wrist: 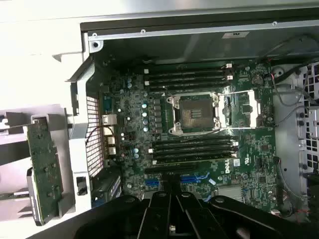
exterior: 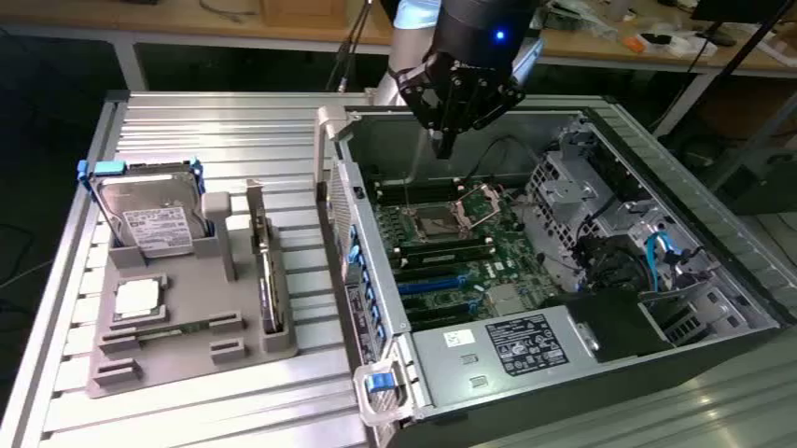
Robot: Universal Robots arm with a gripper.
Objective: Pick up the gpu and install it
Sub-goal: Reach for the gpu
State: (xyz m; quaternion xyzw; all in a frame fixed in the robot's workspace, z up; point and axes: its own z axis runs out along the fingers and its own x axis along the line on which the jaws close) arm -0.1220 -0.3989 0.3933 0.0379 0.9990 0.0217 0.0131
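Bright even light, washed-out glare

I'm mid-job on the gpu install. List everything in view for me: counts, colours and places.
gpu: one, dark, standing on edge in the tray, on the side nearest the case
hard drive: one, silver with a white label, propped at the tray's far end
CPU chip: one, silver, flat on the tray
tray: one, grey, on the table at the exterior view's left
computer case: one, grey and black, open, at the exterior view's right
motherboard: one, green, inside the case
table: one, slatted silver metal
gripper: one, black, above the case's far end, holding nothing
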